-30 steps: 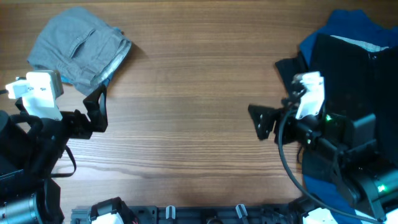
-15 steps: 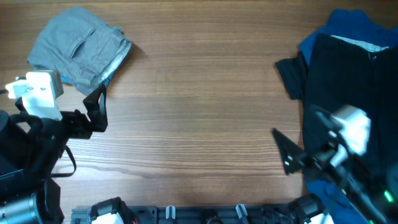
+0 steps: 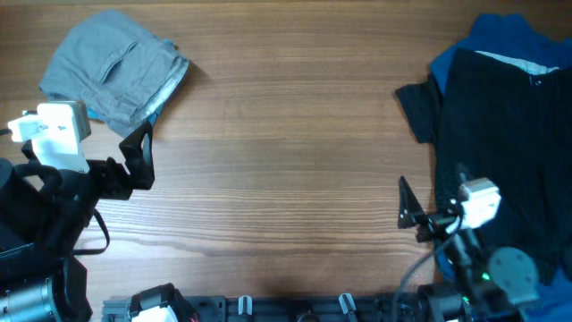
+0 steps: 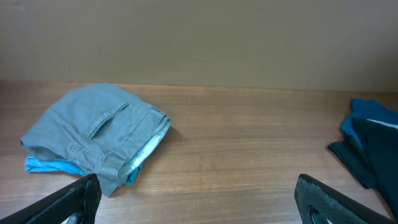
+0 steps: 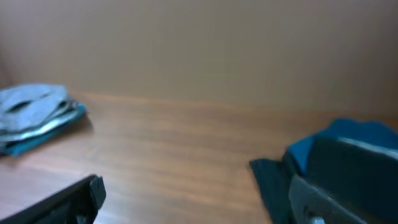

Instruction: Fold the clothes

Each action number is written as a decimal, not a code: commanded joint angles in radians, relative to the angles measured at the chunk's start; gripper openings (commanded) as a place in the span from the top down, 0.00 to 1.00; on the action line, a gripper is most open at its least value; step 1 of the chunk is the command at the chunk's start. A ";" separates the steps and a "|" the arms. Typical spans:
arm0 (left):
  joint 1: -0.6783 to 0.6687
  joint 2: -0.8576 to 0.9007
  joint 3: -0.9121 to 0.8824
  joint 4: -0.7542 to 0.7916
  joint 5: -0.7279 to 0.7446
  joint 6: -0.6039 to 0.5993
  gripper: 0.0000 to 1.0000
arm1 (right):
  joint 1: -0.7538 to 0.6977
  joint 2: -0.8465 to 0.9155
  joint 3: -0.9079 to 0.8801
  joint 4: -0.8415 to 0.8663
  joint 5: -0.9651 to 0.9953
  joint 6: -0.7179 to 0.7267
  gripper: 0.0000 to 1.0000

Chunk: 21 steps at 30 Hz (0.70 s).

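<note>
grey shorts [image 3: 112, 67] folded, unmoved; r hand [image 3: 418, 213] pulled back, open; l hand [image 3: 140, 159] open.

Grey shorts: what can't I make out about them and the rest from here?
Under the grey shorts, the light-blue piece is mostly covered, in left wrist and overhead views.
The black garment and blue garment are cut by the overhead view's right edge.
Right wrist view: blurred, fabric detail lost.

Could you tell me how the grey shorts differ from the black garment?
The grey shorts lie folded in a compact bundle at the table's far left; the black garment lies spread out at the right. The shorts take little room; the black garment covers much more. Both lie on something blue: a light-blue piece and a royal-blue garment.
</note>
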 commanded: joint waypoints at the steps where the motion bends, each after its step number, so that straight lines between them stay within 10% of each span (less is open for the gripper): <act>1: -0.002 0.001 0.001 0.001 0.002 0.015 0.00 | -0.035 -0.092 -0.147 0.095 -0.005 0.129 0.00; 8: -0.002 0.001 0.001 0.001 0.002 0.015 0.00 | -0.057 -0.118 -0.426 0.451 -0.007 0.166 0.00; 21: -0.002 0.001 0.001 0.001 0.002 0.015 0.00 | -0.057 -0.118 -0.422 0.435 0.002 0.165 0.00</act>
